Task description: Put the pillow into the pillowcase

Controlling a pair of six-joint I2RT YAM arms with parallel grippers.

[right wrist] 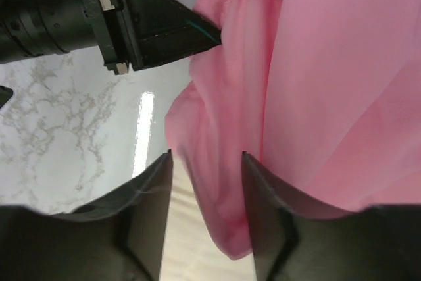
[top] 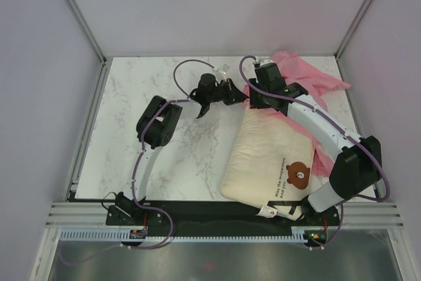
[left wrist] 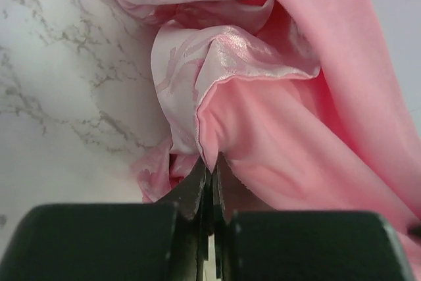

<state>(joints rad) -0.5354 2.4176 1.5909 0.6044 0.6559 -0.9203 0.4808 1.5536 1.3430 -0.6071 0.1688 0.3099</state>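
The cream quilted pillow (top: 266,156) with a brown bear face lies at the right front of the table, and a strip of it shows in the right wrist view (right wrist: 184,241). The pink pillowcase (top: 309,77) is bunched at its far end, with an edge showing along its right side. My left gripper (top: 241,94) is shut on a gathered fold of the pillowcase (left wrist: 250,97) at the pillow's far left corner, as the left wrist view (left wrist: 212,162) shows. My right gripper (right wrist: 205,159) is open, with a hanging flap of pillowcase (right wrist: 316,83) between its fingers, just beside the left gripper (right wrist: 158,24).
The white marble tabletop (top: 151,90) stretches to the left and back. Metal frame posts (top: 79,11) and grey walls enclose the table. A black strip and rails (top: 197,218) run along the near edge by the arm bases.
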